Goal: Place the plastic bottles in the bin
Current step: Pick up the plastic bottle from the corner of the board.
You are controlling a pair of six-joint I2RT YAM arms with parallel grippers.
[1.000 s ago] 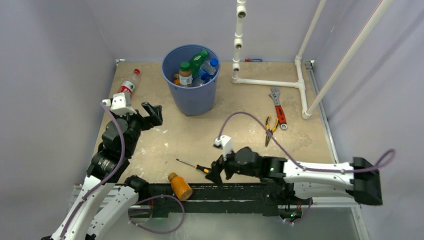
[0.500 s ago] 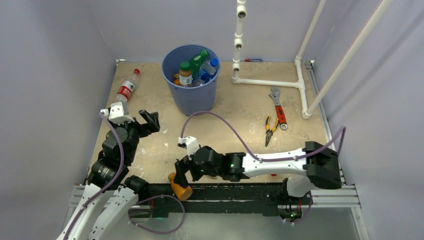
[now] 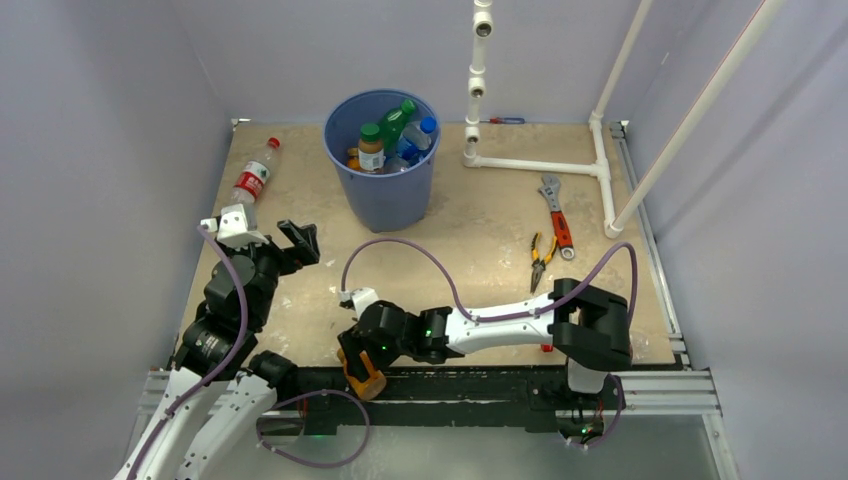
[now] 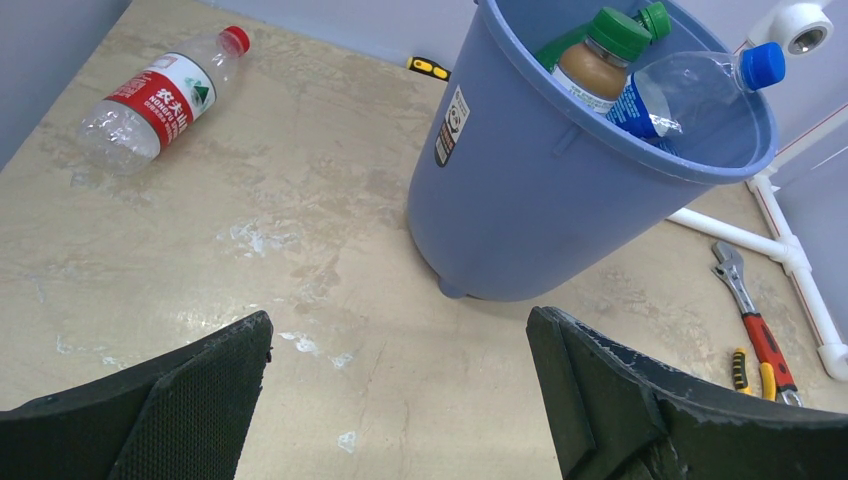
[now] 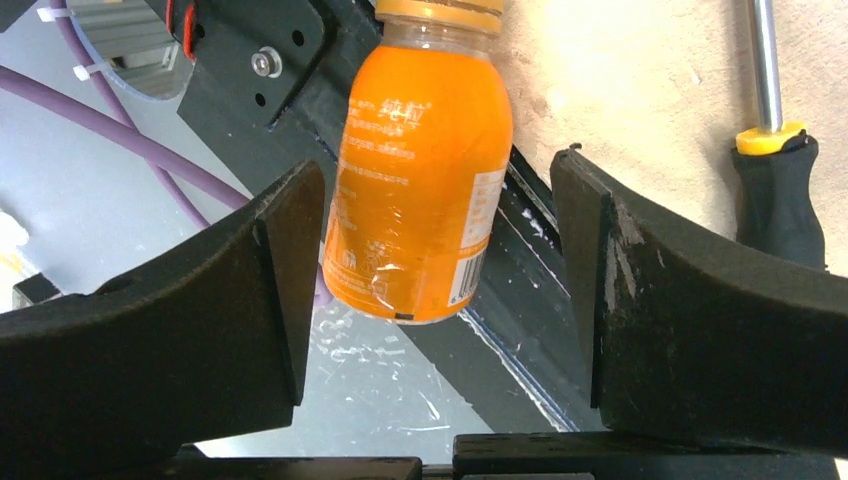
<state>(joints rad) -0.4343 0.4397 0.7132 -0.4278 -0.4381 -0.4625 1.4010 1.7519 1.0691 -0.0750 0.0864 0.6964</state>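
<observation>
Right gripper (image 5: 437, 260): jaws open, straddling the lying orange-filled bottle (image 5: 415, 170). Left gripper (image 4: 398, 330): jaws wide open, facing the blue bin (image 4: 520, 200).

Illumination: bright, diffuse, even across all views. Shadows: soft, faint, at 6 o'clock of the bin (image 3: 380, 205). Top view slightly soft. Wrist views sharp, with perspective stretched toward the edges.

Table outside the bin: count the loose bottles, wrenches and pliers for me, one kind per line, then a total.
bottles: 3, the clear bottle with a red label, the orange bottle and a red-capped one mostly hidden under the right arm
wrench: 1
pliers: 1
total: 5
</observation>
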